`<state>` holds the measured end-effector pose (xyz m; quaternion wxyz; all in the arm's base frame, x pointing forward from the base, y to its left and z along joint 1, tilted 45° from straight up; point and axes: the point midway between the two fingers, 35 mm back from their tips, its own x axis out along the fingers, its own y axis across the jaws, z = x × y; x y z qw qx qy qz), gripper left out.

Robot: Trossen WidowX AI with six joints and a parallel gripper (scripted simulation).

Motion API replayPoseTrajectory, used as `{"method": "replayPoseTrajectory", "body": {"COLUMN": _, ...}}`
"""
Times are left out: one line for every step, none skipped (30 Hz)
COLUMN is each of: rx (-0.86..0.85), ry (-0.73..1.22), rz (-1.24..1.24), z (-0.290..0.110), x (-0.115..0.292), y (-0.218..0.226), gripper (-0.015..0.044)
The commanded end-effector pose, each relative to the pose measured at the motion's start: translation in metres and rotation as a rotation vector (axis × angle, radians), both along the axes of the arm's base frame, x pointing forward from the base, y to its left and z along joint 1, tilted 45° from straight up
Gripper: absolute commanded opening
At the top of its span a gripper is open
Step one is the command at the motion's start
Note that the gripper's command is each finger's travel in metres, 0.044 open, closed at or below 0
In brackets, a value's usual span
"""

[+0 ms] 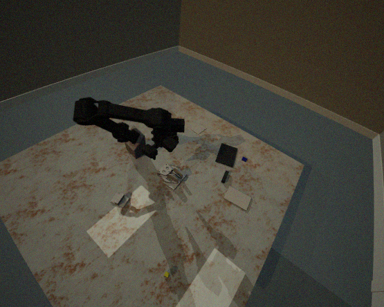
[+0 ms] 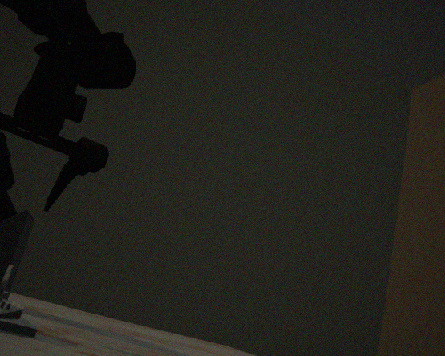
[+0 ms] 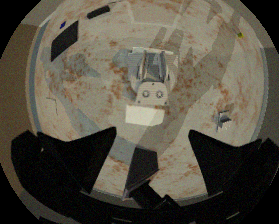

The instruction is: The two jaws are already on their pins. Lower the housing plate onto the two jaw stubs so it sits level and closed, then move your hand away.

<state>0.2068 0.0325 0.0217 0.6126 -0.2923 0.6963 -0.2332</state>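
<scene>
The housing plate [image 1: 165, 169] [image 3: 152, 94] is pale, with two round marks, and lies over the rear ends of the two jaws. The jaws [image 1: 176, 173] [image 3: 162, 66] stretch away from it side by side over a pale base. Whether the plate is level and fully down on the stubs cannot be told; the stubs are hidden. My gripper [image 3: 152, 132] is open and empty. Its fingers are apart from the plate, in the lower part of the wrist view, and above the table in the exterior view. In the top view the gripper is dark, behind the assembly.
A grey-brown block [image 1: 135, 143] [image 3: 143, 165] stands by the arm. A grey bracket [image 1: 121, 200] [image 3: 223, 120] lies to one side. Across the assembly are a dark slab [image 1: 226, 155] [image 3: 65, 41], a dark bar [image 1: 225, 176] [image 3: 98, 12], a pale board [image 1: 238, 198] and a blue cube [image 1: 244, 159]. A yellow cube [image 1: 166, 274] lies far off.
</scene>
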Motion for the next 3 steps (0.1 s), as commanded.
{"method": "replayPoseTrajectory", "body": {"rx": 0.002, "ry": 0.0, "rz": -0.004, "z": 0.0001, "x": -0.0004, "y": 0.0004, "gripper": 0.044}}
{"method": "replayPoseTrajectory", "body": {"rx": 0.002, "ry": 0.0, "rz": -0.004, "z": 0.0001, "x": -0.0004, "y": 0.0004, "gripper": 0.044}}
{"method": "replayPoseTrajectory", "body": {"rx": 0.002, "ry": 0.0, "rz": -0.004, "z": 0.0001, "x": -0.0004, "y": 0.0004, "gripper": 0.044}}
